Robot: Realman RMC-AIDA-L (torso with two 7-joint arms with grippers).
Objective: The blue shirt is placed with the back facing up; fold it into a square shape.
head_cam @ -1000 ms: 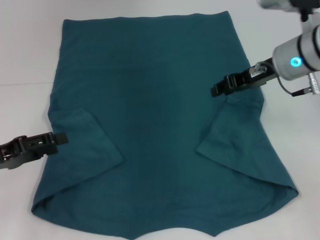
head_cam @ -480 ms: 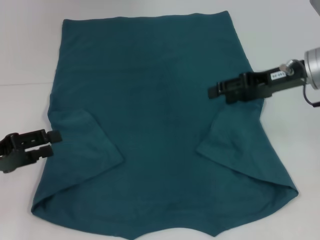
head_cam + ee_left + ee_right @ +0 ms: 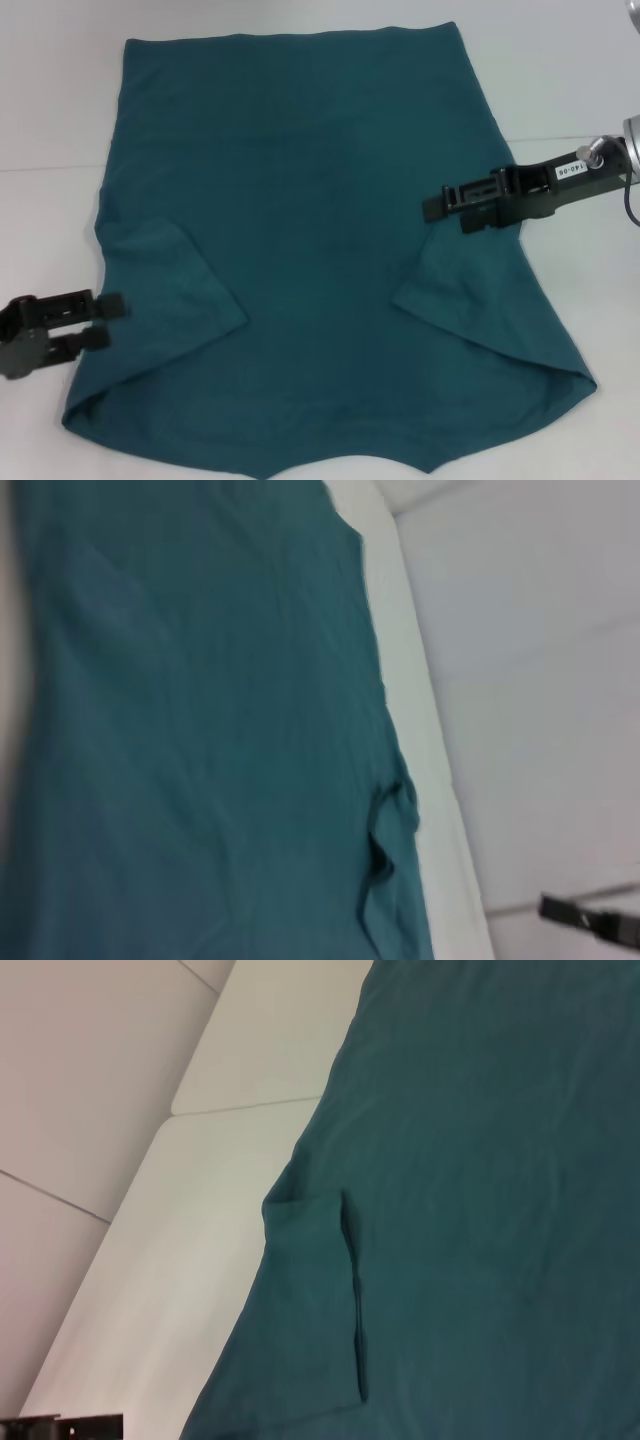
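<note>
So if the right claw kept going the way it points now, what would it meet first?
The right claw points toward the robot's left, over the blue shirt. It would meet only the shirt's flat middle, if it is low enough; its height above the cloth is unclear.

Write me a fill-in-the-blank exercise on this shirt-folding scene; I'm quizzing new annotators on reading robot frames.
1. Both short sleeves of the blue shirt are folded ____ onto its body.
2. The right gripper is over the shirt near the ____ sleeve's fold.
3. The left gripper is at the shirt's left ____, with its fingers apart.
4. The shirt lies on a ____ table.

Missing words: inward; right; edge; white
</note>
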